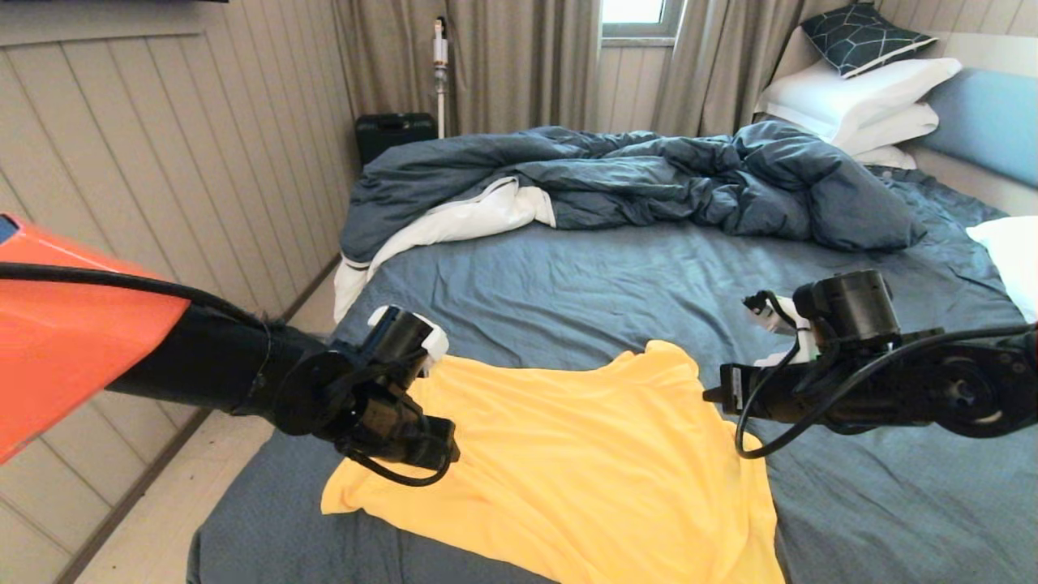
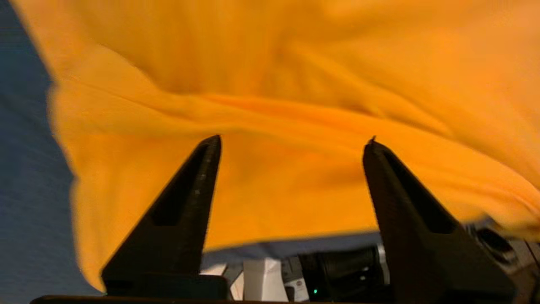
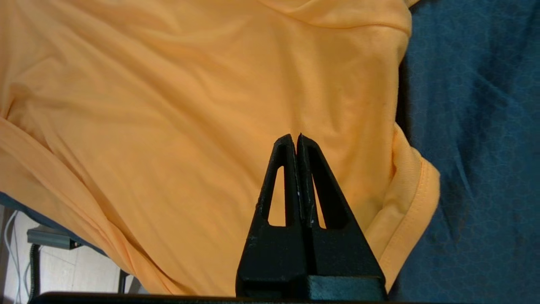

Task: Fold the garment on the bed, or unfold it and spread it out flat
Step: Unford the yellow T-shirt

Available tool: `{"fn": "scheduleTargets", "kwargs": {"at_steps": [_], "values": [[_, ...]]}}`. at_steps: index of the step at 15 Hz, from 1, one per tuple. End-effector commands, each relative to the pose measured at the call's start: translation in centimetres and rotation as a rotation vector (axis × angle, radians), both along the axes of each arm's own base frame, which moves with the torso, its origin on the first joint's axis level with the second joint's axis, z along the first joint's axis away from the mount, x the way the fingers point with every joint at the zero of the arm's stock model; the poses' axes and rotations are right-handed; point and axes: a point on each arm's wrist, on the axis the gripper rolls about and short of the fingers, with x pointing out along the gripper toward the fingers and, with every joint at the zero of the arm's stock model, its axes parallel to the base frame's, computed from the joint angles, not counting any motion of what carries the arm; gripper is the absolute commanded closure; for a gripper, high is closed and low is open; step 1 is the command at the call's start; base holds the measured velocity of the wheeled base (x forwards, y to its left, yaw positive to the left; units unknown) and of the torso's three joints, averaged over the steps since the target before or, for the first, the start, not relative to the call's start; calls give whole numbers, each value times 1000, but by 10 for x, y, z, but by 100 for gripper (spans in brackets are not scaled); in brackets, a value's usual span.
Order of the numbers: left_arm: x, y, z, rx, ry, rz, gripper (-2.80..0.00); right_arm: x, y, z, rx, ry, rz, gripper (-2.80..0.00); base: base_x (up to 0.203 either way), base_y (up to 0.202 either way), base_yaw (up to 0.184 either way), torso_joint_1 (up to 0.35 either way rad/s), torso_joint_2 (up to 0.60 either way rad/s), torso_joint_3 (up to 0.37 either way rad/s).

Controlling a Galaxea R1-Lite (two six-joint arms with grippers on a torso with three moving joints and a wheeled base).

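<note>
Yellow-orange and thin, the garment [image 1: 568, 470] lies spread across the near part of the bed [image 1: 616, 276], reaching toward the bed's near edge, with soft wrinkles running over it and one short sleeve lying out toward the bed's left edge. I see its far hem forming a shallow dip between two raised corners, well short of the middle of the mattress.

My left gripper [image 2: 291, 141] sits over the garment's left part, close to the bed's left edge. Through its wrist camera I see the jaws standing wide apart above a fold of the cloth, with nothing caught between them; the fabric lies loose beneath.

My right gripper [image 3: 295, 137] hangs over the garment's right side, near the sleeve hem that borders the bare slate-blue sheet. Its jaws are pressed together tip to tip, and no cloth is pinched in them; the shirt lies flat below.

A dark blue duvet [image 1: 632, 178] with white lining is bunched along the bed's far edge. White pillows [image 1: 859, 105] are stacked at the far right corner against the light blue headboard [image 1: 989, 122], with a dark patterned cushion [image 1: 864, 36] on top.
</note>
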Motion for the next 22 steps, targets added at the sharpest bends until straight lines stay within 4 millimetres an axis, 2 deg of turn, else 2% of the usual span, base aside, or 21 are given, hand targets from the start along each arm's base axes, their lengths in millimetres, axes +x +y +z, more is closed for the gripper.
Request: {"fn": "scheduleTargets", "kwargs": {"at_steps": [1,4,7,14,15,18,22], "values": [[17,6,-9,10,10,43,-280,1,1,-1,3,3,2,0,0,0,0,0,0,0],[27,13,-6,49,-26,96,-280,2,1,-4,2,13,4,0,0,0,0,0,0,0],[33,11,-18,115,-28,135,-280,4,2,-7,1,21,6,0,0,0,0,0,0,0],[32,14,-24,142,12,150,-280,5,2,-10,1,20,4,0,0,0,0,0,0,0],[31,14,-24,148,9,151,0,5,2,-10,1,20,4,0,0,0,0,0,0,0],[30,15,-17,152,-15,164,0,6,2,-10,0,21,4,0,0,0,0,0,0,0],[13,26,0,194,-23,203,0,7,3,-13,-2,30,6,0,0,0,0,0,0,0]]}}
